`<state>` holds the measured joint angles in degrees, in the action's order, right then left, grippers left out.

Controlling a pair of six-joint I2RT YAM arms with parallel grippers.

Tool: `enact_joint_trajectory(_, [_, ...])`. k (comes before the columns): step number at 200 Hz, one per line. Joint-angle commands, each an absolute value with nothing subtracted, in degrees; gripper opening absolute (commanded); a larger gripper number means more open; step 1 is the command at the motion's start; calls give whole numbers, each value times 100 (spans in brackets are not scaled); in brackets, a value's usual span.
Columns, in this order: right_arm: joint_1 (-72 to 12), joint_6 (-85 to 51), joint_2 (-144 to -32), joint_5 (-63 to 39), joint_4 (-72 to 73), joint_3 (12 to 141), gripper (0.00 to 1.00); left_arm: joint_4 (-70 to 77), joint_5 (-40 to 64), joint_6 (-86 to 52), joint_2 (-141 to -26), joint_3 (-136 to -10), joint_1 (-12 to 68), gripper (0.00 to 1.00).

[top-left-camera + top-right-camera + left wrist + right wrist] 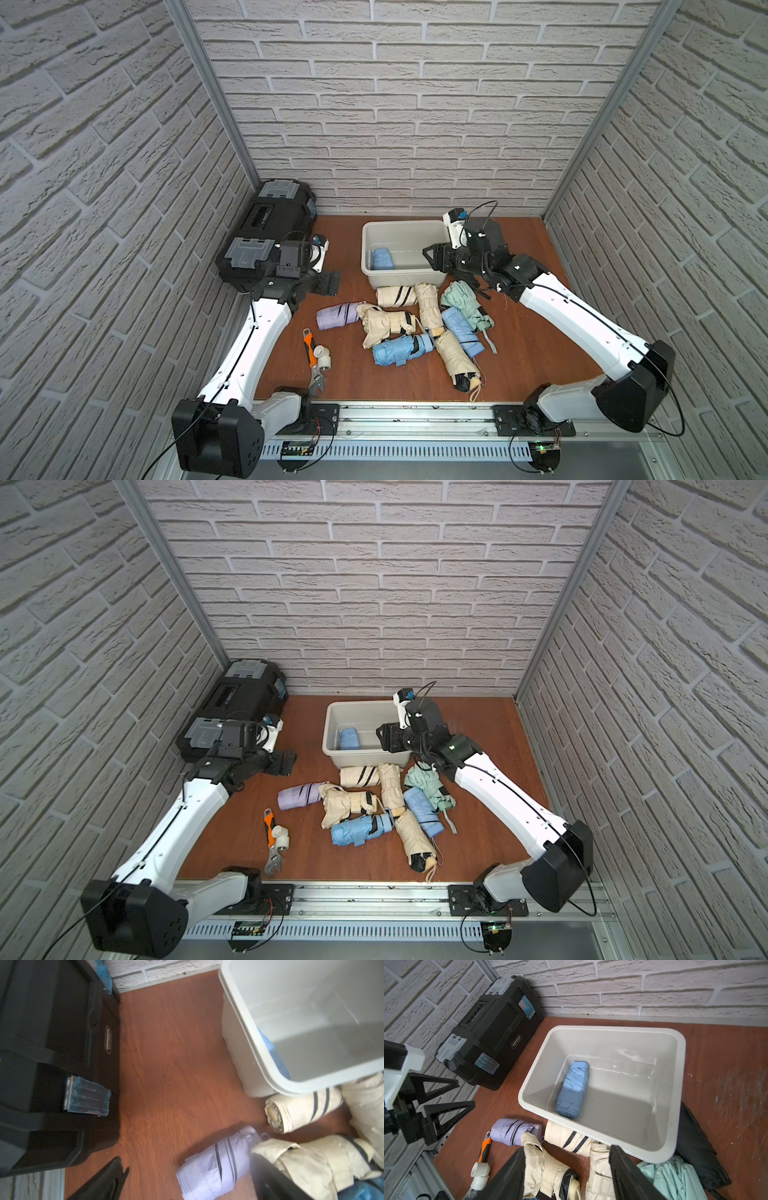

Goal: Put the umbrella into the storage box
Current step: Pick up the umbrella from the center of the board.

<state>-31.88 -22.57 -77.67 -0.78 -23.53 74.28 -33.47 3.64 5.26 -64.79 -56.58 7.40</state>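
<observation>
right arm [582, 316] stretched out high, right gripper [430, 255] over the storage box [399, 280] right end, jaws apart, empty; left gripper [330, 282] spread wide, empty, well left of it; 1 blue umbrella [382, 258] lying inside

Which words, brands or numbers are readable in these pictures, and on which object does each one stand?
"GREENER": white letters on the badge on the front of the black toolbox; I am not sure of the last letters.
Smaller marks beside and under it: too small to read.
The same badge in the left wrist view: too blurred to read.
The storage box: no text seen.
</observation>
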Motion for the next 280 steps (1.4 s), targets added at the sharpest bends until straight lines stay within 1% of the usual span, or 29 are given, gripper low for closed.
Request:
enact_joint_trajectory(1, [-3216, -1807, -7494, 254, -1687, 7063, 70, -3539, 853, 1958, -6428, -5516, 712, 98])
enact_joint_trajectory(20, [-3217, -1457, -7383, 283, -1619, 6873, 70, -3732, 1002, 2660, -6536, -5446, 711, 98])
enact_joint_trajectory(52, [-3216, -1252, -7269, 296, -1556, 6703, 73, -3866, 1403, 3400, -6895, -5358, 733, 98])
enact_joint_trajectory(104, [-3217, -1275, -7161, 396, -1529, 6575, 74, -3979, 1346, 4141, -7750, -5337, 835, 98])
enact_joint_trajectory(125, [-3209, -1250, -7121, 479, -1519, 6542, 76, -3956, 1318, 4350, -7960, -5274, 835, 98])
enact_joint_trajectory(185, [-3210, -1258, -7084, 557, -1486, 6473, 76, -4003, 1154, 4835, -8508, -5252, 861, 98])
enact_joint_trajectory(280, [-3212, -1404, -7022, 546, -1415, 6328, 76, -3511, 686, 5070, -9022, -5003, 941, 98])
